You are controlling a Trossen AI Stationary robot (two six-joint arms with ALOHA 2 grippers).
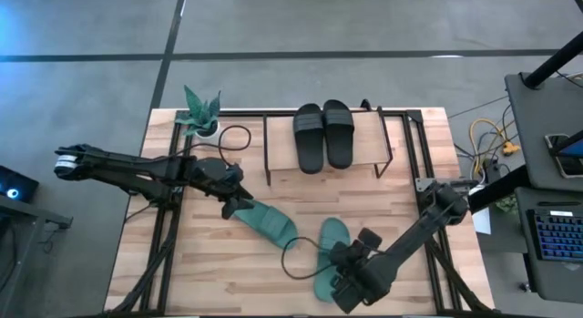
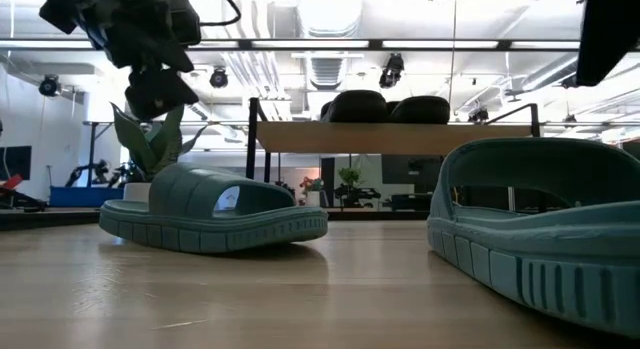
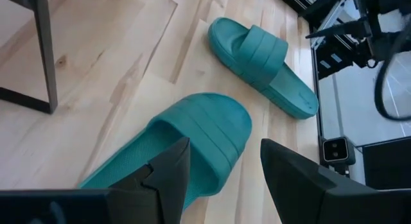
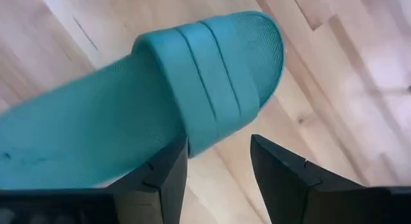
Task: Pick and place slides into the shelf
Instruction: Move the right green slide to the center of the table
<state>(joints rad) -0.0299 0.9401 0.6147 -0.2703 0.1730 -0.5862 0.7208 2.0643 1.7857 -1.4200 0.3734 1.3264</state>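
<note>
Two teal slides lie sole-down on the wooden table. One slide [image 1: 270, 221] [image 3: 192, 134] is near the middle, with my left gripper [image 1: 237, 206] [image 3: 225, 179] open above its heel end, clear of it in the low view [image 2: 155, 84]. The other slide [image 1: 330, 254] [image 4: 160, 102] lies toward the near edge, under my open right gripper [image 1: 344, 268] [image 4: 218, 179], which points steeply down near the strap [image 4: 212, 76]. Two black slides [image 1: 323, 134] [image 2: 390, 107] rest on the top board of the shelf [image 1: 364, 163] [image 2: 390, 137] at the far edge.
A small potted plant [image 1: 202, 113] stands at the far left corner beside the shelf, with a black cable loop [image 1: 239, 136] next to it. Black frame rails [image 1: 414, 172] run along the table's right and left sides. Bare wood lies between the shelf and the teal slides.
</note>
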